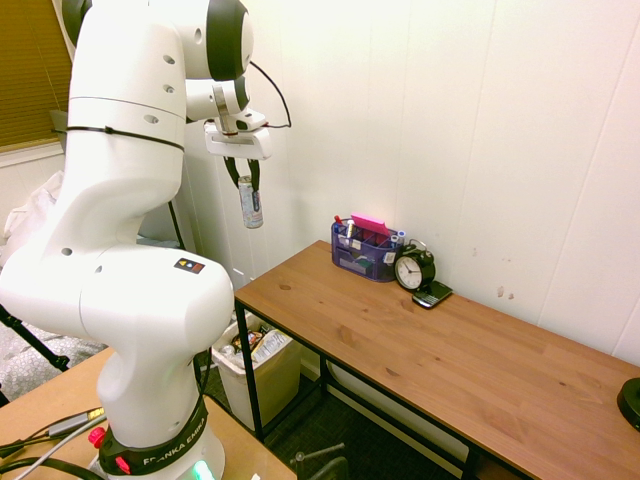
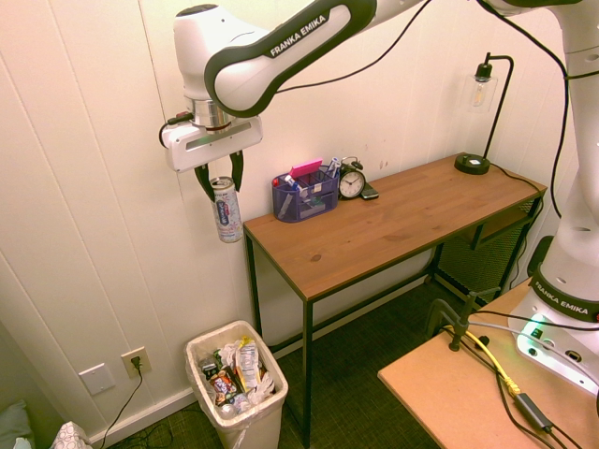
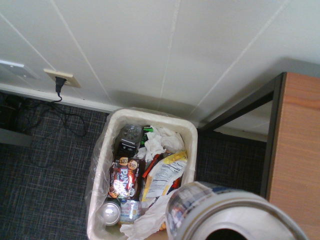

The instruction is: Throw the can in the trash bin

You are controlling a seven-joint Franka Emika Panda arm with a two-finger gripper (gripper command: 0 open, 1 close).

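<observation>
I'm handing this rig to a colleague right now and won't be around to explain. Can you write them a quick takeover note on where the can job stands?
Pincer: shut on the can, gripping it near the top; the can hangs upright in the air.
Position: the can is clear of the wooden desk, past its end by the wall, high above the floor.
Trash bin: on the floor below, beside the desk leg, already holding wrappers and other cans. The wrist view looks straight down into it, with the can's end at the frame's edge.
Done: can picked up and carried over the bin.
Left: release the can from this height and confirm it lands inside.
</observation>
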